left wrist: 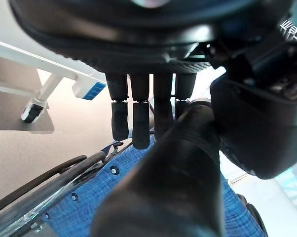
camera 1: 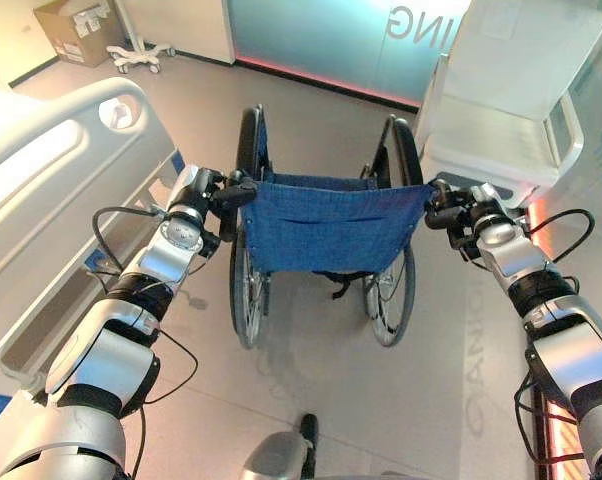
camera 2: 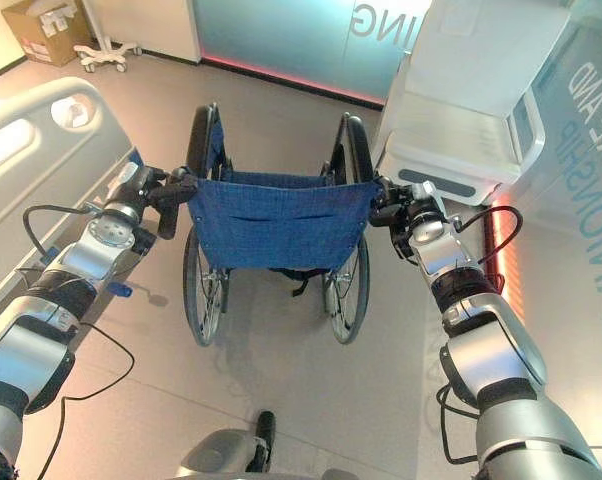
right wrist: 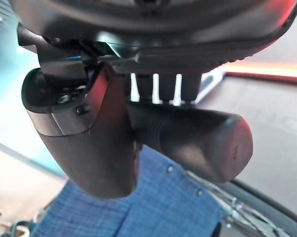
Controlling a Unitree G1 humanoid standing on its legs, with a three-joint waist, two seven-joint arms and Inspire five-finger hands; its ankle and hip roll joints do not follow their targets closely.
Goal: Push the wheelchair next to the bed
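The wheelchair (camera 1: 321, 225) stands on the floor (camera 1: 321, 390) with its blue back towards the robot, just beside the bed (camera 1: 51, 200) on its left and near a white chair (camera 1: 501, 110) on its right. The left hand (camera 1: 203, 190) has its fingers curled round the left push handle (left wrist: 173, 182), and the right hand (camera 1: 456, 208) is wrapped round the right push handle (right wrist: 193, 136). A cardboard box (camera 1: 79, 28) sits in the far left corner of the floor

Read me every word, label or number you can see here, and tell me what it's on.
Glass wall: large white letters, cut off by the view's edge; no whole word.
Side glass panel: white lettering, cut off and slanted.
Floor: faint lettering, too dim to read.
Cardboard box: label too small.
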